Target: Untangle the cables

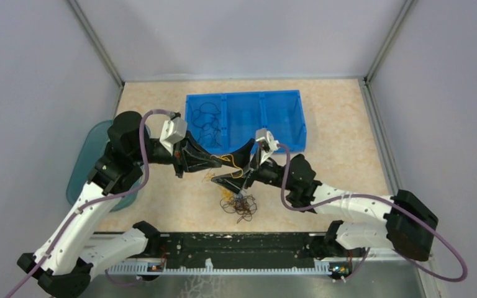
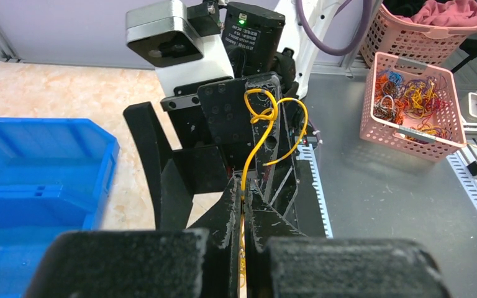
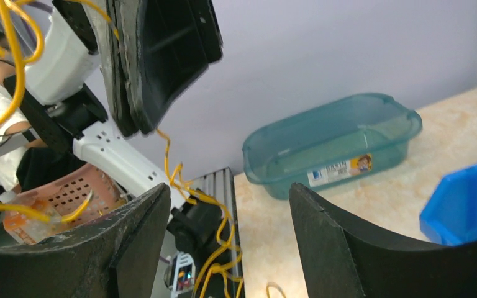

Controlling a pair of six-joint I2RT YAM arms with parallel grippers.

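With the left gripper clenched on a yellow wire hanging above the tangle on the table, the right gripper, spread wide and empty, ought to pinch that wire lower down, then draw away gently.

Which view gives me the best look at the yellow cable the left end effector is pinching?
Left wrist: the yellow cable rises from the shut left end effector, with its knot and loops sharp and close. Top external shows only a tiny yellow thread of it. Right wrist shows dangling strands, partly cropped at the frame edge.
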